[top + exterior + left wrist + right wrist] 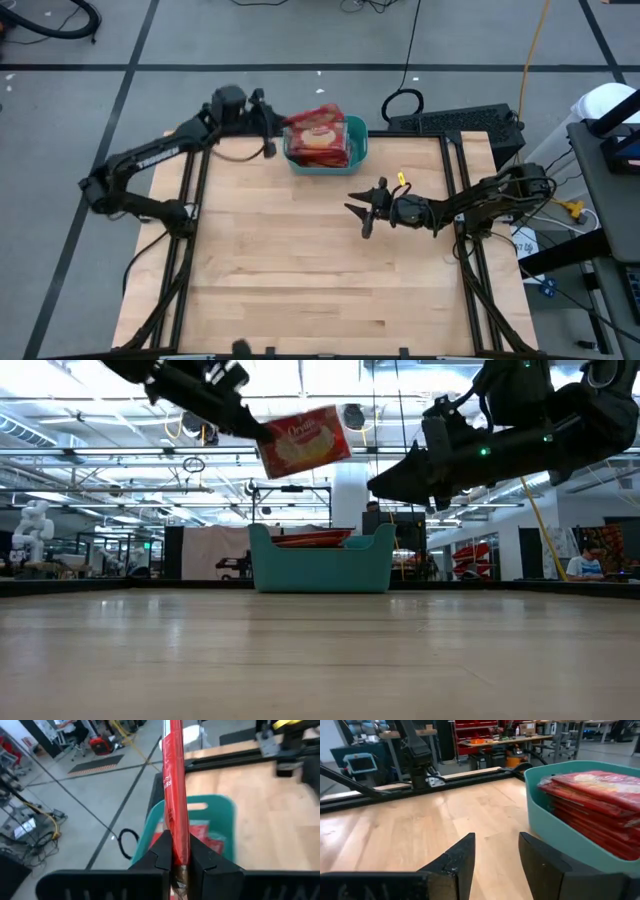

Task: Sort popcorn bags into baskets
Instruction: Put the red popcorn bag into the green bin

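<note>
We see the left gripper point(179, 862) pinching one popcorn bag point(303, 440) by its edge, held above the teal basket point(322, 568), which is already stacked with bags. The right gripper point(496, 857) hangs beside the basket with fingers spread, holding nothing. We judge the risk to be the bag landing on the heaped stack and sliding over the low wall.

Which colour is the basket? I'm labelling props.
Teal green; the basket shows best in the right wrist view, with red popcorn bags stacked inside.
</note>
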Robot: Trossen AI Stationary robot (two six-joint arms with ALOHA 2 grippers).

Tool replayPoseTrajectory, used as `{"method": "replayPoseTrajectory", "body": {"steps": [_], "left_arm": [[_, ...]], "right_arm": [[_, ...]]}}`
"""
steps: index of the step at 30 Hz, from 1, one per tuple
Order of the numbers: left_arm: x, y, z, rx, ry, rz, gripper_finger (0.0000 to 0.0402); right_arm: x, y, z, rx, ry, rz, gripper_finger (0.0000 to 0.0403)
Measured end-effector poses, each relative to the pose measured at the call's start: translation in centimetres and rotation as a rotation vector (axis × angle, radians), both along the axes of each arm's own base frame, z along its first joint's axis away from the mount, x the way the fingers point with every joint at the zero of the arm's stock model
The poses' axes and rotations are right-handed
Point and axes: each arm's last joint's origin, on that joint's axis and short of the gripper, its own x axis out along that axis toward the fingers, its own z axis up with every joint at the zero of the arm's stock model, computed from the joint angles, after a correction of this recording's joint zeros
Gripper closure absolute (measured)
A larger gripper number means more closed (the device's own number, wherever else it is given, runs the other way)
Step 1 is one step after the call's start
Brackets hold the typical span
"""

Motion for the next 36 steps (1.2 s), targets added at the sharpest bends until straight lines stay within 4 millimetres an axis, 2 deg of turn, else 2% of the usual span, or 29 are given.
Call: {"method": "replayPoseTrajectory", "body": {"steps": [4, 9, 15, 19, 24, 31, 36], "left_arm": [[0.8, 3.3, -0.9, -0.053, 0.034, -0.025, 0.0384], [1.2, 7.1, -3.5, -0.177, 0.076, -0.036, 0.0376], [0.8, 10.4, -6.3, -0.297, 0.126, 0.045, 0.0379], [0.2, 11.1, -6.9, -0.347, 0.125, 0.07, 0.0379], [0.1, 11.1, -6.8, -0.352, 0.117, 0.025, 0.037], [0.0, 11.0, -6.9, -0.363, 0.115, 0.005, 0.0379], [0.0, 10.8, -7.0, -0.382, 0.115, -0.032, 0.0361]], "right_arm": [[0.0, 0.5, 0.0, 0.022, -0.009, 0.016, 0.0261], [0.0, 0.8, 0.2, 0.027, -0.029, 0.029, 0.0261], [0.0, 0.8, 0.2, 0.027, -0.031, 0.028, 0.0261], [0.0, 0.8, 0.2, 0.027, -0.031, 0.028, 0.0261], [0.0, 0.7, 0.2, 0.022, -0.03, 0.023, 0.0261], [0.0, 0.7, 0.2, 0.008, -0.025, 0.022, 0.0261], [0.0, 0.7, 0.2, -0.009, -0.019, 0.024, 0.0261]]}}
